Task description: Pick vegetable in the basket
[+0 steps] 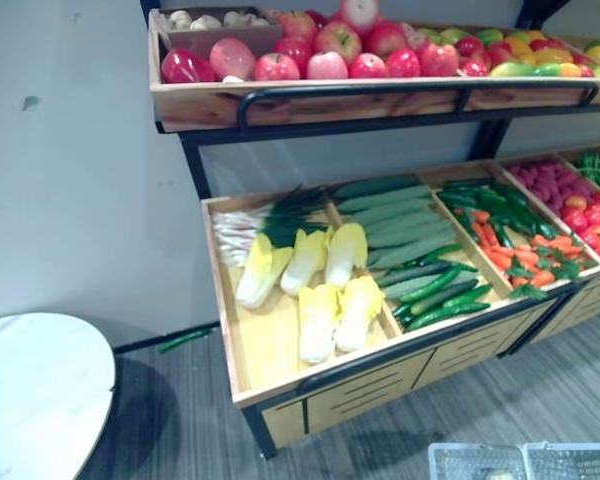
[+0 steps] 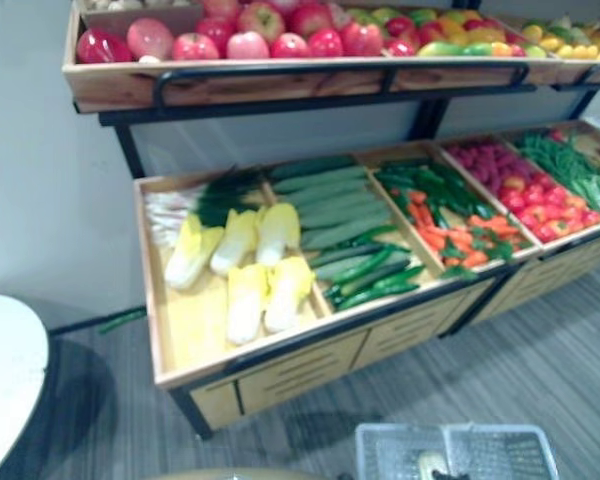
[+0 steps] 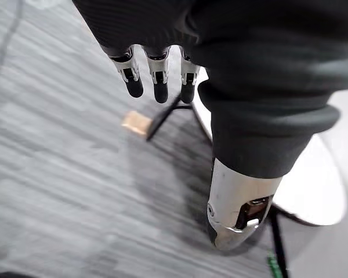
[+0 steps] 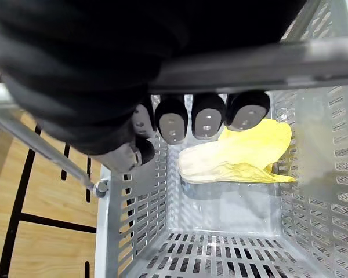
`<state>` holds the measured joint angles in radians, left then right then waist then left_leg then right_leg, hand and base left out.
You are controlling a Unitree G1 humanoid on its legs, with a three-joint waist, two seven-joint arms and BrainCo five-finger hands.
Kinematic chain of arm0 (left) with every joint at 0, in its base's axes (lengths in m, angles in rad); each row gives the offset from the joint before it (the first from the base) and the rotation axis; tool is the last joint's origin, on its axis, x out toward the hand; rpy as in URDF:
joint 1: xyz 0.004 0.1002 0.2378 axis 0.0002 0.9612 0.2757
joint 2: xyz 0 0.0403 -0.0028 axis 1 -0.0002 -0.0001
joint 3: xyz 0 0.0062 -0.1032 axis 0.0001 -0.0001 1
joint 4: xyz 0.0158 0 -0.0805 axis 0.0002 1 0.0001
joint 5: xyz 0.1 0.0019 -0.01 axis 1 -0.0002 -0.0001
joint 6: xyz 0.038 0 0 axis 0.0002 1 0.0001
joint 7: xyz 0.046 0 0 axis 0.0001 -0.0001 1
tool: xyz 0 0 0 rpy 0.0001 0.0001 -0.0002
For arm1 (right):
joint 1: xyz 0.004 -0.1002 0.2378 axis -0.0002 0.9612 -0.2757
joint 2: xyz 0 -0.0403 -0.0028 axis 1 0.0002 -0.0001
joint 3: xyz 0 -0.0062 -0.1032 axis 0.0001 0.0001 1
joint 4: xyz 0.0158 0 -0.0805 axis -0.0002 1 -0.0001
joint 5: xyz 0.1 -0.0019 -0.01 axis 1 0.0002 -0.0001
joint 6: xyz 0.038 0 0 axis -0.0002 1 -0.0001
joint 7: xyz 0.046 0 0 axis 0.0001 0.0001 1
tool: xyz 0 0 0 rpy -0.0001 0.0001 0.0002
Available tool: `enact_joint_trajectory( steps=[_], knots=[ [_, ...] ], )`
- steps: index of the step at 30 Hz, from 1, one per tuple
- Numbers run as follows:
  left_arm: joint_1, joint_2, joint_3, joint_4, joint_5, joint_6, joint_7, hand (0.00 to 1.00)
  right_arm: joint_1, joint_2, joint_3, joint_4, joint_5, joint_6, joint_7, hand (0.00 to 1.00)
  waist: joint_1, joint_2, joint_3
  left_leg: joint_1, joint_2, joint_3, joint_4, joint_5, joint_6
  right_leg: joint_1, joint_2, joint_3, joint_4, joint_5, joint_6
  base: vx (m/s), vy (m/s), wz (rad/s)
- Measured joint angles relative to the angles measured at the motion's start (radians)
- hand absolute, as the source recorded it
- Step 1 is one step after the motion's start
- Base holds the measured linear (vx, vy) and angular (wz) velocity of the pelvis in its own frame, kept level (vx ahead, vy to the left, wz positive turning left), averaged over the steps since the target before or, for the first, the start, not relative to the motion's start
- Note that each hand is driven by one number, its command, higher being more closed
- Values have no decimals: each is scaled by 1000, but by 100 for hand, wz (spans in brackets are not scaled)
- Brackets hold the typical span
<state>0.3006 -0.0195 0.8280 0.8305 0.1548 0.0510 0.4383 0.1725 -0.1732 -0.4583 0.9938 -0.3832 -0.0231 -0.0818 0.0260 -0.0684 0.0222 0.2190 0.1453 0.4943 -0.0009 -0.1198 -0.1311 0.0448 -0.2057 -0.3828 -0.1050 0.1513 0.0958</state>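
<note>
Pale yellow Chinese cabbages (image 1: 320, 285) lie in the left bin of the lower wooden shelf (image 1: 280, 385), with scallions (image 1: 245, 228), long green gourds (image 1: 390, 215), cucumbers (image 1: 435, 292) and carrots (image 1: 520, 258) beside them. A grey plastic basket (image 2: 450, 452) hangs low in front of the shelf. My right hand (image 4: 182, 119) is shut round its handle (image 4: 261, 65), and one yellow cabbage (image 4: 243, 153) lies inside on the bottom. My left hand (image 3: 158, 72) hangs over the grey floor, fingers straight, holding nothing.
An upper shelf (image 1: 310, 100) carries apples and other fruit. Red and green produce fills the bins at the right (image 1: 580, 205). A round white table (image 1: 30, 390) stands at my left. A small wooden block (image 3: 136, 123) and a green vegetable (image 1: 185, 340) lie on the floor.
</note>
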Motion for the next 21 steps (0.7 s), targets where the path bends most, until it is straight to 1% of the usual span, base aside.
enact_joint_trajectory(
  steps=[1, 2, 3, 4, 5, 6, 7, 9, 12, 13, 16, 18, 20, 21],
  knots=[
    [2, -2, -6, 35, 1, 5, -20, 0, -3, 2, 7, 0, 0, -3, 0, 100, 0, 5, -2, 6, -2, 6, -4, -1, -1, 0, 0, 4, 0, 0, -1, 0, 10, -18],
    [4, -9, -17, 70, 1, 6, -44, 0, -6, 2, 16, 0, 0, -4, 0, 100, -1, 3, -1, 15, -5, 16, -15, 0, -4, -2, 0, 10, 0, -1, -1, 1, 13, -19],
    [5, -13, -45, 92, 0, 6, -88, 0, -6, 4, 17, 0, 1, -5, 0, 100, -4, 6, -2, 16, -8, 20, -16, 0, -4, -3, -1, 13, 0, -1, -1, 8, 13, -17],
    [5, -20, -87, 100, 0, 2, -132, 0, -7, 6, 19, 1, 2, -5, 1, 100, -9, 3, 0, 16, -11, 23, -19, 0, -4, -5, -2, 20, 0, -1, -1, 13, 11, -9],
    [5, -21, -107, 106, 0, 0, -149, 0, -6, 6, 25, 2, 2, -5, 1, 100, -11, 1, 3, 18, -12, 26, -20, 0, -4, -5, -2, 24, 0, -1, -1, 20, 10, -11],
    [4, -23, -137, 112, 0, 0, -170, 0, -7, 6, 35, 3, 4, -4, 1, 100, -14, 11, 1, 27, -13, 33, -26, 1, -4, -4, -1, 30, 0, -1, -1, 16, 8, -21],
    [3, -26, -168, 117, -6, -6, -194, 0, -9, 8, 40, 3, 4, -5, 2, 100, -22, 9, 5, 40, -14, 46, -33, 2, -5, -3, 2, 39, 0, -1, -1, 18, 6, -24],
    [-7, -18, -209, 116, -26, -20, -213, 0, -10, 13, 47, 4, 4, -5, 2, 100, -28, 18, 5, 49, -13, 58, -32, 3, -4, -2, 6, 49, 0, -1, 0, 24, 1, -24],
    [-33, -14, -267, 111, -56, -44, -228, 0, -6, 16, 54, 5, 14, -4, 2, 100, -33, 23, 15, 66, -14, 75, -33, 2, -4, 1, 10, 62, 0, -1, 0, 24, -7, -15],
    [-33, -13, -278, 108, -56, -47, -229, 0, -3, 16, 54, 5, 15, -4, 2, 100, -35, 25, 15, 67, -14, 75, -34, 2, -5, 2, 11, 62, 0, -1, 0, 0, 0, 0],
    [-30, -12, -308, 105, -54, -51, -236, 0, -1, 18, 43, 8, 36, -3, 1, 100, -47, 31, 44, 106, -9, 80, -30, -5, -11, 39, 16, 67, 2, -2, 7, 3, -5, -2],
    [-24, -5, -329, 105, -50, -49, -246, 0, 10, 25, 29, 8, 38, -2, -3, 100, -46, 32, 53, 117, 11, 92, 13, -33, -16, 52, 22, 72, 22, -4, 10, -6, -20, -18],
    [-23, 19, -382, 105, -17, -47, -249, 0, 26, 42, 3, -2, 38, -7, -4, 100, -50, 24, 69, 116, 37, 110, 76, -72, -21, 13, 20, 95, 118, -35, 11, -34, -5, -32],
    [-33, 30, -407, 105, 12, -47, -251, 0, 32, 50, -3, -20, 38, -9, -5, 100, -51, 18, 78, 113, 41, 125, 100, -92, -27, -14, 15, 107, 162, -37, 10, -58, 25, -40]
  ],
)
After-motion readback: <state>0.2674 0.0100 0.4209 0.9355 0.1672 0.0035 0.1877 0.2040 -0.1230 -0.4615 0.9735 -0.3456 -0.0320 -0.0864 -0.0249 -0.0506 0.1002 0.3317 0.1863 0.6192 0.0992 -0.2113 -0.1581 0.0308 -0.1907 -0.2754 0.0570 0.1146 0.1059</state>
